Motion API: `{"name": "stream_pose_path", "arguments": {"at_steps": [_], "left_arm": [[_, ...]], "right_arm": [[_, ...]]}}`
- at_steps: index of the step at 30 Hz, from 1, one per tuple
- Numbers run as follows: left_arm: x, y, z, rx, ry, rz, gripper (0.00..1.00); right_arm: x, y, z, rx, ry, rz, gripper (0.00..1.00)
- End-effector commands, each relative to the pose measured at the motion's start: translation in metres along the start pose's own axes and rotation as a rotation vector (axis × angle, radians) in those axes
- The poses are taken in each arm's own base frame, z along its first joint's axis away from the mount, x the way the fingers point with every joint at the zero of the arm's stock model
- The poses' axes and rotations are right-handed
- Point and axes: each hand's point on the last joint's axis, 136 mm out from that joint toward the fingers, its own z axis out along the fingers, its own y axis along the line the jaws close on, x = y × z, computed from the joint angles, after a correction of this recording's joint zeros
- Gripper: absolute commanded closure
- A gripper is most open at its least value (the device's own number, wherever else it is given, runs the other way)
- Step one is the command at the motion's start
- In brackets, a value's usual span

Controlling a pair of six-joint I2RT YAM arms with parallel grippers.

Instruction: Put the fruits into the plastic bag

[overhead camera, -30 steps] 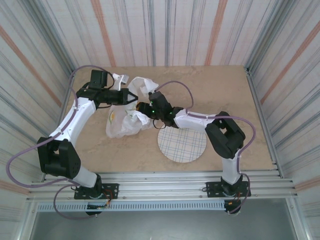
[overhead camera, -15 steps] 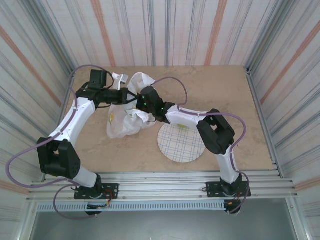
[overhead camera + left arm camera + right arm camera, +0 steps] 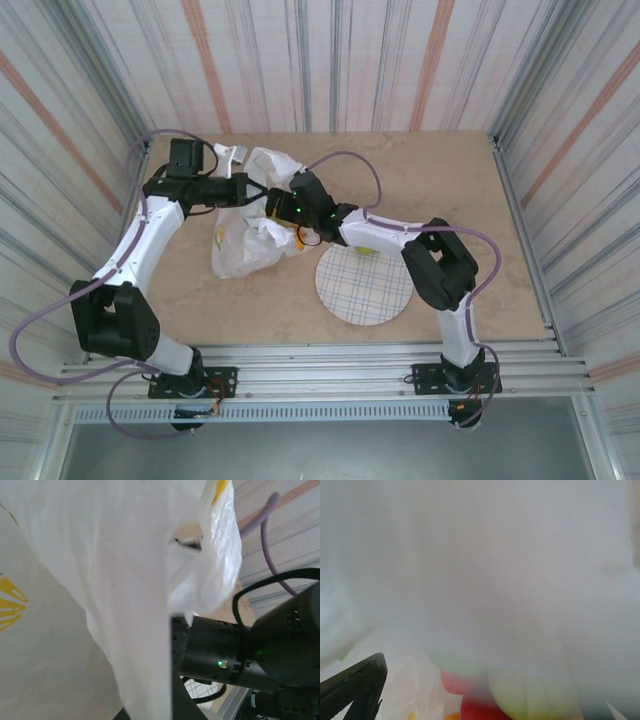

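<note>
The plastic bag (image 3: 243,243) lies crumpled at the table's left middle, its mouth lifted toward the back. My left gripper (image 3: 257,193) is shut on the bag's upper edge, and white film (image 3: 100,595) hangs over its dark finger (image 3: 182,700). My right gripper (image 3: 279,205) reaches into the bag's mouth from the right, jaws open and nothing between them; one finger (image 3: 355,685) shows at the lower left. Blurred fruits lie below it inside the bag: a pale green apple (image 3: 535,692), another green one (image 3: 455,662) and a red one (image 3: 477,709).
The round white grid-lined plate (image 3: 365,285) lies with a green object at its back edge in front of the right arm's elbow. The right arm's black wrist (image 3: 225,652) sits close beside my left gripper. Striped walls enclose the table on three sides.
The right gripper has shifted slightly toward the back in the bag's mouth and its jaws have spread wider. The left arm has shifted slightly left, still holding the bag's edge.
</note>
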Motion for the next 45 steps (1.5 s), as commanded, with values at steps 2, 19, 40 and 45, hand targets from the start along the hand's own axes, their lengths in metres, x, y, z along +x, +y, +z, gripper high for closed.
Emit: {"name": "stream_pose_path", "arguments": {"at_steps": [2, 19, 40, 45], "left_arm": [[-0.002, -0.006, -0.012, 0.007, -0.028, 0.008, 1.00], [0.000, -0.006, -0.007, 0.038, -0.010, -0.011, 1.00], [-0.002, -0.006, -0.009, 0.029, -0.013, -0.004, 1.00], [-0.010, -0.008, -0.019, -0.001, -0.022, 0.014, 1.00]], "right_arm": [[-0.010, -0.001, -0.036, 0.022, -0.005, -0.084, 0.02], [0.010, -0.060, -0.100, 0.214, 0.052, -0.192, 0.11], [0.027, -0.047, -0.091, 0.149, 0.131, -0.136, 0.92], [0.004, 0.004, -0.118, 0.047, 0.066, -0.171, 0.96]]}}
